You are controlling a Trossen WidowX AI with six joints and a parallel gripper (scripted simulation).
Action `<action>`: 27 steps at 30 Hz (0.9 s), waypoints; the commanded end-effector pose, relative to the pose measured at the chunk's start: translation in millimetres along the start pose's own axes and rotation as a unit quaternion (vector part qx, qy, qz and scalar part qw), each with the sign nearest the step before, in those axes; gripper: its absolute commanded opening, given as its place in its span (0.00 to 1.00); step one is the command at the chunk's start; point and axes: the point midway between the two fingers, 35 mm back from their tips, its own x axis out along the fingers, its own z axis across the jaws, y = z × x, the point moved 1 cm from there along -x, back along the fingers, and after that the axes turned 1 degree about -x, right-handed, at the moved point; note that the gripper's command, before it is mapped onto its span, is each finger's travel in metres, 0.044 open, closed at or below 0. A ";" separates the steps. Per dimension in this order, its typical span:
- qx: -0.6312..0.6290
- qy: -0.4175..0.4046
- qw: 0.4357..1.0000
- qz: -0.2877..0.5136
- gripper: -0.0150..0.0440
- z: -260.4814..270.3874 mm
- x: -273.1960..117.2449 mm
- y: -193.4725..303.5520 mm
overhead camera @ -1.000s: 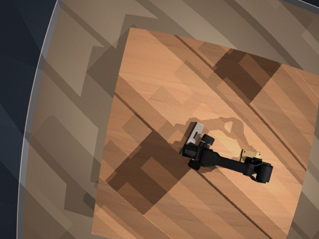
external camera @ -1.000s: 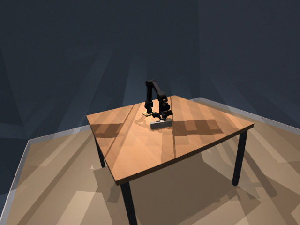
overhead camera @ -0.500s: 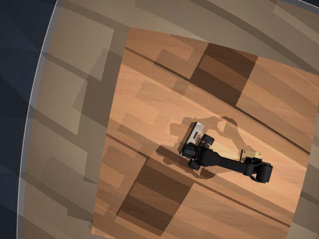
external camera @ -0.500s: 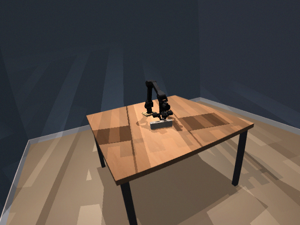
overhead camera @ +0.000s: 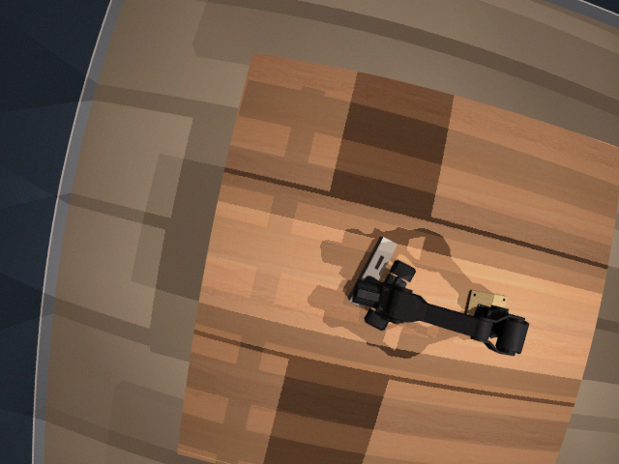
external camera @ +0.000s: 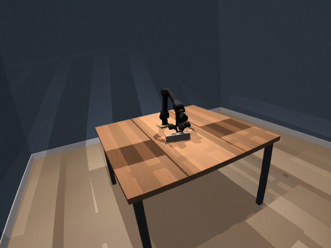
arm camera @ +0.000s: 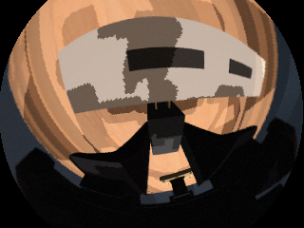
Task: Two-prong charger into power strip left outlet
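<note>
The power strip is a long pale box on the table. Its upper face shows a long dark recess and a smaller dark slot near the right end in the wrist view. My gripper is shut on the black charger, beside the strip's near long side in the wrist view. Two short brass prongs point towards the strip, their far ends at its lower edge in that view. Whether they touch it or enter it cannot be told. The arm hides the charger in the top view.
The strip and arm stand on a wooden table. The arm's brass-coloured base plate is bolted behind the gripper. The arm covers one end of the strip in the top view. Striped shadows cross the table and strip.
</note>
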 end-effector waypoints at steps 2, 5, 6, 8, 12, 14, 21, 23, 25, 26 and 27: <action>-0.001 -0.001 1.000 0.000 0.25 0.2 -0.8 -2.0; -0.001 -0.001 1.000 0.000 0.25 0.2 -1.0 -3.1; -0.001 -0.001 1.000 0.000 0.25 0.2 -1.0 -3.4; -0.001 -0.001 1.000 0.000 0.25 0.3 -1.1 -4.0; -0.001 -0.001 1.000 -0.001 0.25 0.3 -1.1 -5.1; -0.001 -0.001 1.000 -0.001 0.25 0.3 -1.1 -5.7; -0.001 -0.001 1.000 -0.001 0.25 0.3 -1.2 -7.8; -0.001 -0.001 1.000 -0.001 0.25 0.3 -1.3 -8.4; -0.001 -0.001 1.000 -0.001 0.25 0.3 -1.4 -9.0; -0.001 -0.001 1.000 -0.001 0.25 0.2 -1.5 -9.3; -0.001 -0.001 1.000 -0.001 0.25 0.2 -1.5 -9.5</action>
